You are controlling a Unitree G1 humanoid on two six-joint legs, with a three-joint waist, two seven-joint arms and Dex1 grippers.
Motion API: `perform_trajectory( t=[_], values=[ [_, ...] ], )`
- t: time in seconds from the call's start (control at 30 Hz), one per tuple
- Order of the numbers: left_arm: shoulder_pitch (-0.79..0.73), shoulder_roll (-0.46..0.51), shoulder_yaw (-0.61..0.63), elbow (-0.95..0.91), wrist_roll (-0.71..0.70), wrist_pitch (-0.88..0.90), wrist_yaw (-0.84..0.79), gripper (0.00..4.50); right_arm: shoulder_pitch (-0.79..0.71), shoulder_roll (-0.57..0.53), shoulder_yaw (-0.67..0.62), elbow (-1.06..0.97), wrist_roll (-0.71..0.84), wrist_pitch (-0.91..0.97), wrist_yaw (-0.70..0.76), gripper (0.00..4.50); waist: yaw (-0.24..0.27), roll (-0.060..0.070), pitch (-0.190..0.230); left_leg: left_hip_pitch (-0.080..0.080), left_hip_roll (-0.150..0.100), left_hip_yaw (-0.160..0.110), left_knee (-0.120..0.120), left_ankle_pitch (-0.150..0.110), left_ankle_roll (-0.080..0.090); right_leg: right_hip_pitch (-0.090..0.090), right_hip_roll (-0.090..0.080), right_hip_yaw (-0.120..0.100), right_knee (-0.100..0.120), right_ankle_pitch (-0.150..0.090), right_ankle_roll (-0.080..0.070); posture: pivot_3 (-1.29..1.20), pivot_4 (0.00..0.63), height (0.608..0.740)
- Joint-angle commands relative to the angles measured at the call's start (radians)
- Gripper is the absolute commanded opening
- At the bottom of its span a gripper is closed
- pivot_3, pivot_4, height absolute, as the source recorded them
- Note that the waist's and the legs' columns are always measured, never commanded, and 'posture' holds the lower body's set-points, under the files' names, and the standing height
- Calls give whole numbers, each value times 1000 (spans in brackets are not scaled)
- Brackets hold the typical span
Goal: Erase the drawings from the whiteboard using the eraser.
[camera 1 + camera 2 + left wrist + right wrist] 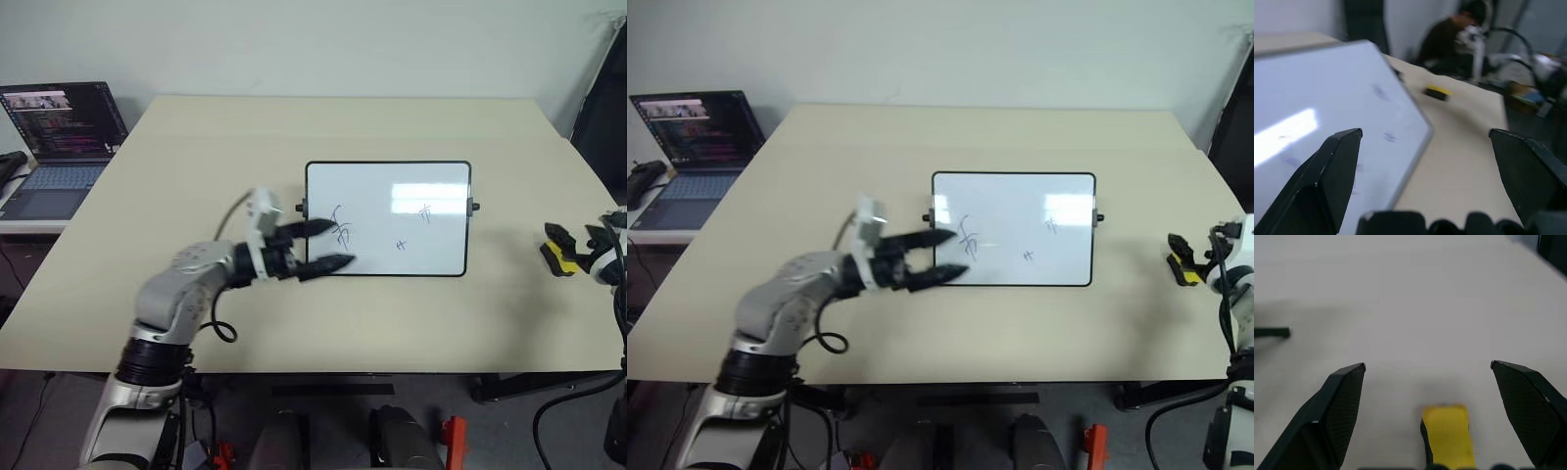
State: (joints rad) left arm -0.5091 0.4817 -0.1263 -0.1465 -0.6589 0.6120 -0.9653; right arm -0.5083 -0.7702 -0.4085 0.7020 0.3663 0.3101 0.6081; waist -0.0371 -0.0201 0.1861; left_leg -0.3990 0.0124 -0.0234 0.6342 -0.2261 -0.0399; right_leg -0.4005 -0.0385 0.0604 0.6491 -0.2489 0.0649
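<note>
Pale beige tabletop (196, 147) fills most of the head views, with an open dark laptop (64, 122) on a side desk at about ten o'clock. Near the table's middle stands the small glossy whiteboard with a thin black frame (388, 168), propped up on the surface, a bright glare patch on its upper half. Three thin dark-blue drawings (345, 230) mark it: the largest toward the board's nine o'clock edge, two smaller ones toward the centre and two o'clock.

Over that nine o'clock edge hovers the left gripper (331, 245), its two black fingers spread apart and empty, pointing across the board near the largest scribble; it looks placed to steady the board, though I cannot tell whether it touches.

At three o'clock, well apart from the board, the small bright yellow eraser block (1447, 433) lies on the table. The right gripper (566, 249) is at it, fingers wide apart, and the eraser sits between them in the right wrist view, not pinched. Judging from this, the eraser has yet to be grasped, and nothing on the board is wiped.
</note>
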Motion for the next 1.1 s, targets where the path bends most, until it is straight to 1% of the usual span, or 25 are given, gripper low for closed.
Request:
perform_trajectory(
  t=[0.03,0.13,0.27,0.5,0.8,0.83,0.9,1.1],
  values=[
    [-46,-16,-18,-17,23,-12,-15,4500,-67,-43,10,110,-31,-75,50,4494,-11,0,0,0,0,0,0,0,0,0,0,1,0,0,0,0,150,740],
    [-57,-44,-37,-16,40,-20,-9,4500,-98,-39,21,200,-54,-122,61,4494,-20,0,0,0,0,1,0,0,0,0,0,1,0,0,0,0,150,740],
    [-53,-65,-30,-48,31,2,3,4500,-107,-25,22,248,-62,-163,73,4494,-21,0,0,0,0,1,0,0,0,0,0,2,0,0,0,0,150,740],
    [-44,-53,-19,-69,41,10,10,4500,-113,-15,26,313,-73,-209,66,4494,-20,0,0,0,0,1,0,0,0,0,0,2,0,0,0,0,150,740],
    [-47,-53,-17,-66,46,7,20,4500,-120,-3,26,348,-73,-236,47,4494,-20,0,0,0,0,1,0,0,0,0,0,2,0,0,0,0,150,740],
    [-47,-52,-17,-64,47,6,20,4500,-119,-3,33,353,-81,-238,40,4140,-20,0,0,0,0,1,0,0,0,0,0,2,0,0,0,0,150,740],
    [-47,-51,-15,-61,52,5,24,4500,-121,-2,40,361,-88,-239,36,3637,-20,0,0,0,0,1,0,0,0,0,0,2,0,0,0,0,150,740],
    [-46,-51,-9,-53,63,-2,41,4500,-122,1,56,372,-105,-233,42,1571,-20,0,0,0,0,1,0,0,0,0,0,2,0,0,0,0,150,740]
  ],
)
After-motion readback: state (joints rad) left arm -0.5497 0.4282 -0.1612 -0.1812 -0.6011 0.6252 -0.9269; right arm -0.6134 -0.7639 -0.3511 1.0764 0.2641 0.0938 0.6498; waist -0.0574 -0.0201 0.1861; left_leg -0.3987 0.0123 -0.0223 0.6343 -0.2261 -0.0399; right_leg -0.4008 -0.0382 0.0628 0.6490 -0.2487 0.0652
